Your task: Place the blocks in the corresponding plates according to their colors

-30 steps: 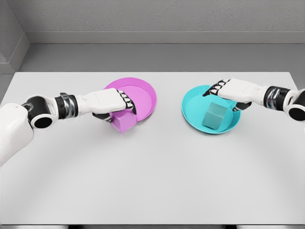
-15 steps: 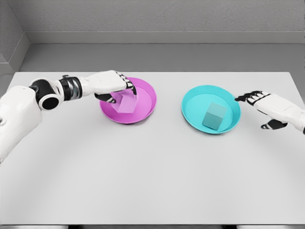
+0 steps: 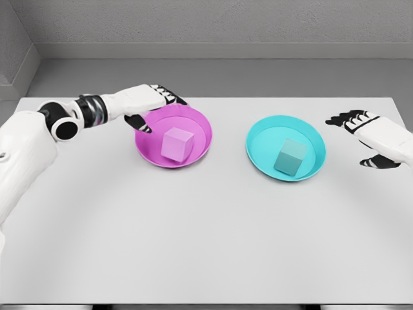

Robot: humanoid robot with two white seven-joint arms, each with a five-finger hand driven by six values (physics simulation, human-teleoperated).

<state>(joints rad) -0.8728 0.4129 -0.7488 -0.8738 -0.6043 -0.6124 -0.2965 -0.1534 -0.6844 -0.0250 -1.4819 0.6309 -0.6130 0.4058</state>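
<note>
1. A white table [image 3: 206, 245] fills most of the frame, with a grey floor and wall behind it along the upper edge.
2. Left of centre, a magenta plate [image 3: 197, 123] holds a pink block [image 3: 177, 144], which rests inside the dish near its middle.
3. Right of centre, a cyan plate [image 3: 264, 139] holds a teal block [image 3: 291, 157], seated slightly toward the plate's right half.
4. The left hand [image 3: 147, 102] enters from the left edge and hovers at the upper-left rim of the magenta plate; its fingers are spread and relaxed, holding nothing, and are apart from the pink block.
5. The right hand [image 3: 372, 135] appears at the right edge of the frame, just beside the cyan plate but clear of it; its fingers are extended and apart, grasping nothing.
</note>
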